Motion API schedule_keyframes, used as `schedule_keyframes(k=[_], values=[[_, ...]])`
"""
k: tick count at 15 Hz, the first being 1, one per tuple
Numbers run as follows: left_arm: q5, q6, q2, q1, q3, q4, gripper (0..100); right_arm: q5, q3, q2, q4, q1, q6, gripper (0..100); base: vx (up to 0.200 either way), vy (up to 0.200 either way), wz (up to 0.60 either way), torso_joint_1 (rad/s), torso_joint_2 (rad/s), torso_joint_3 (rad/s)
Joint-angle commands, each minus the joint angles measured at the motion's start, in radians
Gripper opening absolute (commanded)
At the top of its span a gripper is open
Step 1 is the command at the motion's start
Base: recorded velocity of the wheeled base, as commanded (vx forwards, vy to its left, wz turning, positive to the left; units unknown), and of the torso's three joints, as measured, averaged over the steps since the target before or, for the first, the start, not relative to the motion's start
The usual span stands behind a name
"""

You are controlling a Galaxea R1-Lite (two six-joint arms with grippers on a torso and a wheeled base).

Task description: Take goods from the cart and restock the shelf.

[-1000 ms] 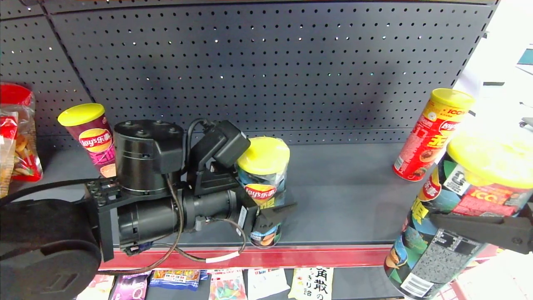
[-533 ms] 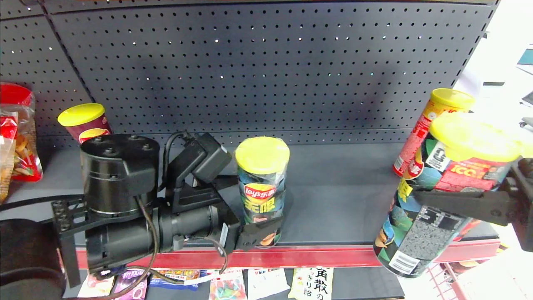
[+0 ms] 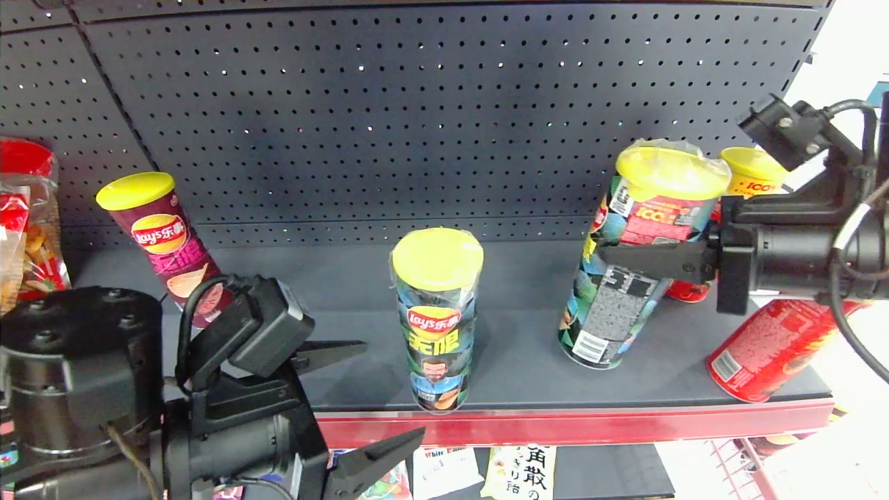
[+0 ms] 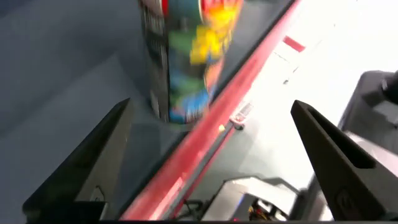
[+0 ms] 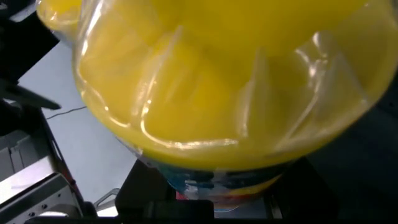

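1. Left gripper: jaws spread wide, empty, in front of the shelf.
2. Can: glossy cylinder, yellow lid, upright at the shelf's front edge.
3. Right gripper: jaws clamped on the film-wrapped, yellow-lidded tube, which is tilted above the shelf's right part.

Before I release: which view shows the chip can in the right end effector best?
Head view: the chip can shows full length, tilted, base near the shelf, held by the right end effector. Right wrist view gives its yellow lid close up; left wrist view faces the middle can instead.
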Motion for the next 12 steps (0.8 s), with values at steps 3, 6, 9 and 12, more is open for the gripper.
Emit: schedule_keyframes(k=[3,6,9,12], values=[[0.0,-0.002,-0.114,0.063,0.083,0.001,100,0.0,-0.129,0.172,-0.009,0.048,0.0,0,0.0,0.0,0.0,0.0,0.0,0.0],[-0.013,-0.002,-0.158,0.129,0.125,0.006,100,0.0,-0.205,0.264,-0.044,0.076,0.0,0,0.0,0.0,0.0,0.0,0.0,0.0],[-0.009,0.0,-0.198,0.19,0.118,0.047,100,-0.002,-0.245,0.327,-0.076,0.085,-0.002,0,0.0,0.0,0.0,0.0,0.0,0.0],[-0.003,0.0,-0.239,0.222,0.095,0.141,100,0.0,-0.291,0.382,-0.076,0.085,-0.002,0,0.0,0.0,0.0,0.0,0.0,0.0]])
